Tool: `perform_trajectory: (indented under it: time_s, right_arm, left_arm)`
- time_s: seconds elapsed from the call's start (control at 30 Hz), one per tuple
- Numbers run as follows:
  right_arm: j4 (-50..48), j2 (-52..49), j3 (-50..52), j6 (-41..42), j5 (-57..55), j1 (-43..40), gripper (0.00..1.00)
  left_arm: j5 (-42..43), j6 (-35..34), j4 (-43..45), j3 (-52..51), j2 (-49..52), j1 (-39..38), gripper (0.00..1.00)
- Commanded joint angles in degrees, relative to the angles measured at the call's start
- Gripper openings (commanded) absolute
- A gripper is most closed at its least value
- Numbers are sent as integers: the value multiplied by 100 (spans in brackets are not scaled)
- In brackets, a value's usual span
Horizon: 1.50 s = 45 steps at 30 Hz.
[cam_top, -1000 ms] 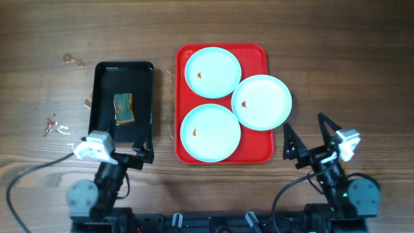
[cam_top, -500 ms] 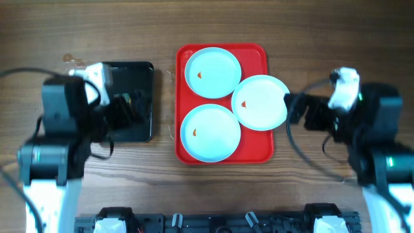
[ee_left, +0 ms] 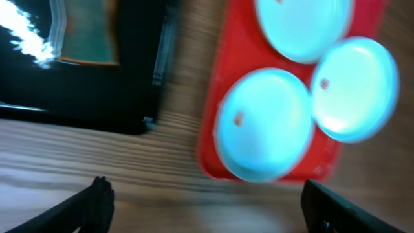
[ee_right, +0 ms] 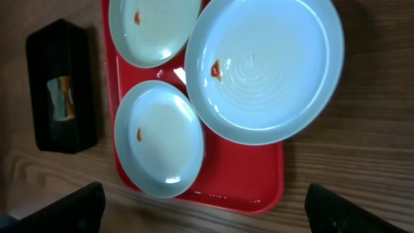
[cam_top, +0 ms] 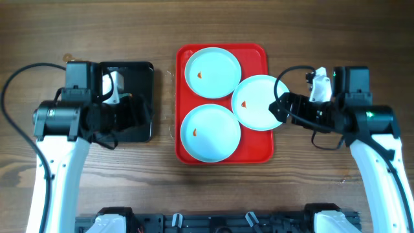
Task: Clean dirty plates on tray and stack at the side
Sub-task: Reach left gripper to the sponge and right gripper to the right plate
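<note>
Counter [cam_top: 323, 39] carries the red tray [cam_top: 259, 153] w/ all three plates [cam_top: 212, 71] on it, each sauce-spotted, none wiped or stacked, so prob. the opening step. Black tray [cam_top: 139, 71] holds the sponge [ee_right: 61, 97]. Left end effector [ee_left: 206, 194] hovers there, fingers apart. Right end effector [ee_right: 204, 194], likewise apart, sits by the overhanging plate [cam_top: 259, 102]. Next, likely: left must clamp the sponge, right steady that plate.

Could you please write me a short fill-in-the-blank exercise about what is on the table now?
The red tray carries ___ pale-blue plates. Each bears ___ sauce spot. The right gripper, at the overhanging plate, has its jaws ___. The black tray holding the sponge sits under the ___ arm.
Missing words: three; one; open; left.
</note>
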<state>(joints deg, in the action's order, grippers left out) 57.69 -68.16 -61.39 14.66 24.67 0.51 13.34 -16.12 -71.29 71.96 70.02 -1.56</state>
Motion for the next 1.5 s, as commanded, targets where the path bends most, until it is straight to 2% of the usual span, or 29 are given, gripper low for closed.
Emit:
perform_trajectory:
  time_s: [0.0, 0.1, 0.2, 0.27, 0.37, 0.43, 0.53, 0.63, 0.67, 0.73, 0.77, 0.9, 0.93, 0.97, 1.13, 1.23, 1.37, 1.47]
  right_arm:
    - [-22, 533, -87, -48, -415, 28, 100]
    - [-267, 728, -87, 297, -415, 28, 100]
    - [-540, 702, -87, 490, -415, 28, 100]
    - [-546, 686, -87, 511, -173, 28, 100]
    - [-555, 675, -85, 96, 555, 28, 99]
    - [-411, 678, -85, -13, 581, 28, 98]
    - [-81, 664, -85, -192, 562, 28, 90]
    - [155, 667, 13, -269, 540, 28, 87]
    - [149, 667, 92, -269, 540, 28, 87]
    - [74, 664, 264, -267, 540, 28, 87]
    - [24, 664, 330, -269, 540, 28, 87]
    - [-22, 662, 389, -264, 540, 28, 87]
    - [-35, 662, 389, -262, 540, 28, 87]
    - [-70, 660, 389, -251, 542, 28, 87]
    - [-153, 662, 389, -203, 542, 28, 86]
    - [-229, 662, 389, -129, 540, 28, 86]
    - [-304, 662, 389, -48, 542, 28, 86]
    - [-299, 662, 389, -50, 542, 28, 87]
  left_arm:
    - [-1613, -463, 138, -177, -654, -22, 100]
    - [-1950, -756, 533, -750, -938, 7, 100]
    - [-1947, -551, 1180, -1410, -828, 13, 100]
    - [-1971, -162, 1650, -1843, -505, 13, 99]
    - [-2002, -146, 2050, -2024, 92, 13, 100]
    - [-2216, -35, 2470, -2022, 551, 20, 96]
    - [-2518, 363, 3099, -2022, 1126, 20, 80]
    - [-2542, 874, 3506, -2022, 1661, 20, 49]
    - [-2544, 986, 3696, -2024, 1893, 20, 45]
    - [-2492, 992, 4068, -2024, 2245, 20, 25]
    - [-2444, 990, 4218, -2022, 2400, 20, 20]
    - [-2326, 990, 4485, -2024, 2870, 24, 14]
    - [-2323, 988, 4529, -2024, 2981, 26, 7]
    - [-2321, 988, 4551, -2024, 3095, 24, 4]
    - [-2146, 997, 4310, -1989, 3077, 17, 4]
    - [-2131, 992, 3838, -1659, 2643, 17, 4]
    - [-1921, 992, 3738, -1554, 2146, 17, 4]
    - [-2122, 992, 3716, -1580, 2188, 46, 35]
